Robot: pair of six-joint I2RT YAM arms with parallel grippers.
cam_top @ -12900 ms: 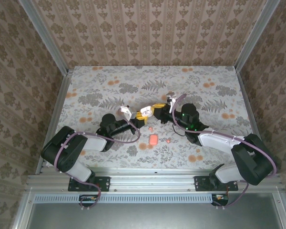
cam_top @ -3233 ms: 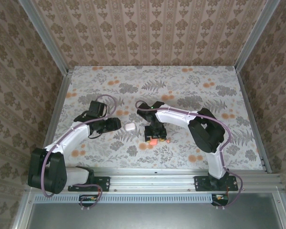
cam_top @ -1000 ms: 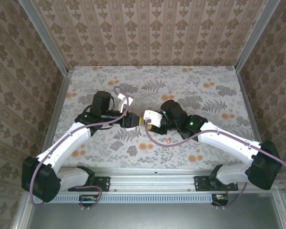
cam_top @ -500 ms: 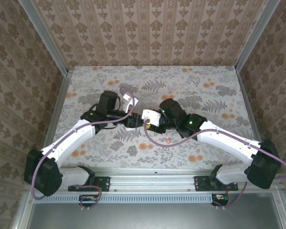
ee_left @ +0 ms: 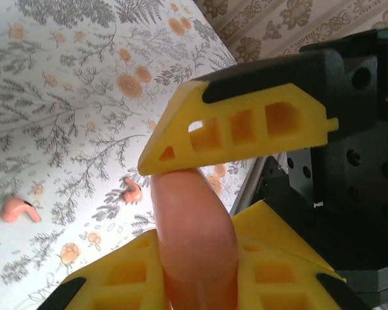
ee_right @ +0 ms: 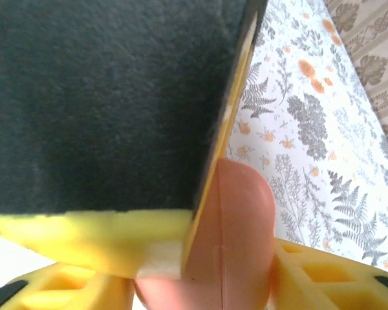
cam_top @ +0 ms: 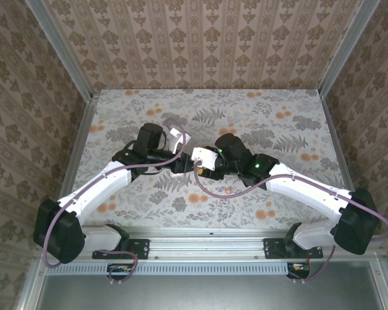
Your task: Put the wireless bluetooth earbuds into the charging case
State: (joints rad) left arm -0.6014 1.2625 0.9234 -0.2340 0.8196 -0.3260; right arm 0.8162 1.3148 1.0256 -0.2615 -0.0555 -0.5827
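Centrally: floral-print table, carrying the loose earbuds.
Item: left gripper, clenched on the coral charging case; the case's inside is hidden.
Item: right gripper, facing it from 3 o'clock, yellow fingers flanking the same case; grip cannot be told.
Item: coral earbud and second earbud, loose on the table at 9 o'clock of the case, left wrist view.
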